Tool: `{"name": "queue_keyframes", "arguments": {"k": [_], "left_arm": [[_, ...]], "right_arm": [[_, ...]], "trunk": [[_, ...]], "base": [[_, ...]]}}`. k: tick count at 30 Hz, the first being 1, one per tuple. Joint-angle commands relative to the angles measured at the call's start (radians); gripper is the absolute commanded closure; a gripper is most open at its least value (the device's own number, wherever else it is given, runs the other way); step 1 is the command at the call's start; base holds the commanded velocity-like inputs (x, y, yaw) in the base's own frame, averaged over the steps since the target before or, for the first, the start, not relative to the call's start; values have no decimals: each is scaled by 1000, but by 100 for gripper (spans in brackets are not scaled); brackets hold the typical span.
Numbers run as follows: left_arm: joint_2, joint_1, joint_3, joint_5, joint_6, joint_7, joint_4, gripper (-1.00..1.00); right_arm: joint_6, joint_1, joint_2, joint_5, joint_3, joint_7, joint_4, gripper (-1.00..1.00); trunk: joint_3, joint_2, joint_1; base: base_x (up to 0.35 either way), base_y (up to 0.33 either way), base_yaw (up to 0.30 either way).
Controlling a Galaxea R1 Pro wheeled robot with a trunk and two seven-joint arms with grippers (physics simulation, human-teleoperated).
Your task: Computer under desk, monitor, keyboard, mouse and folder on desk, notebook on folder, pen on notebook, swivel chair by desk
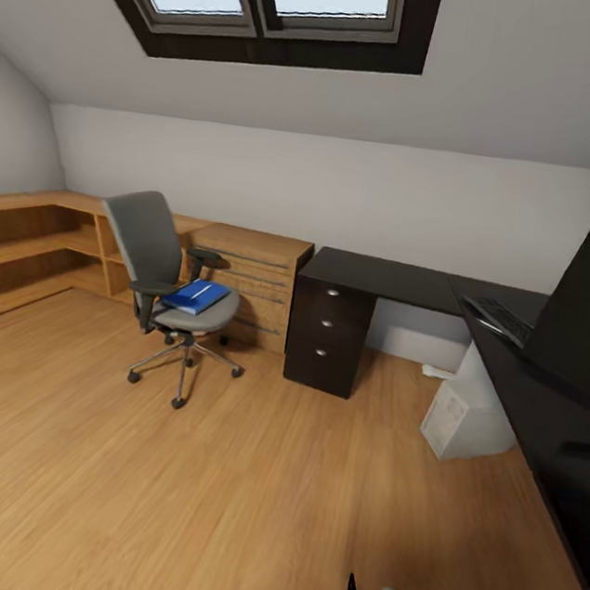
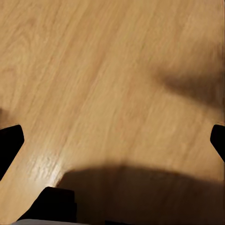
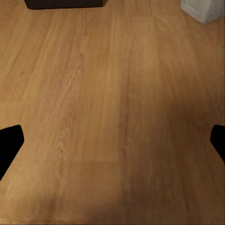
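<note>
The grey swivel chair (image 1: 167,282) stands on the wood floor at the left, away from the black desk (image 1: 382,277). The blue folder (image 1: 196,296) lies on its seat. On the desk's right wing, the keyboard (image 1: 498,319) lies beyond the left edge of the black monitor (image 1: 588,313). The pale computer (image 1: 465,417) tower sits on the floor under that wing. The mouse, notebook and pen are out of view. My left gripper (image 2: 112,140) and right gripper (image 3: 112,140) both hang open over bare floor, holding nothing.
Black drawers (image 1: 327,332) with silver knobs support the desk's left end. A low oak drawer unit (image 1: 252,280) and oak shelves (image 1: 29,248) line the back wall. The right wrist view catches the drawers' base (image 3: 63,3) and a corner of the computer (image 3: 204,9).
</note>
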State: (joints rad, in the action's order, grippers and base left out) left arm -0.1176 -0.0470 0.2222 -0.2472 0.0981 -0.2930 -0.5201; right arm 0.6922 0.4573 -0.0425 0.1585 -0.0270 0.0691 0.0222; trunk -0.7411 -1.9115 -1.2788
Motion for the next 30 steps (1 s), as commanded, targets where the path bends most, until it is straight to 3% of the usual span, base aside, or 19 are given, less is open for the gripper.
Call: {"name": "queue_keyframes", "arguments": {"k": [1, 13, 30], "left_arm": [[1, -1, 8, -11, 5, -8, 0, -100], [1, -1, 7, -11, 5, -8, 0, -100], [1, -1, 5, -12, 5, -8, 0, -100]], "right_arm": [[4, 1, 0, 1, -2, 0, 2, -100], [4, 1, 1, 1, -2, 0, 2, -100], [4, 1, 3, 2, -2, 1, 1, -100]], "trunk": [[-1, 0, 1], [-1, 0, 1], [-1, 0, 1]], "base": [[-336, 0, -298], [-332, -32, -299], [-193, -276, -299]]}}
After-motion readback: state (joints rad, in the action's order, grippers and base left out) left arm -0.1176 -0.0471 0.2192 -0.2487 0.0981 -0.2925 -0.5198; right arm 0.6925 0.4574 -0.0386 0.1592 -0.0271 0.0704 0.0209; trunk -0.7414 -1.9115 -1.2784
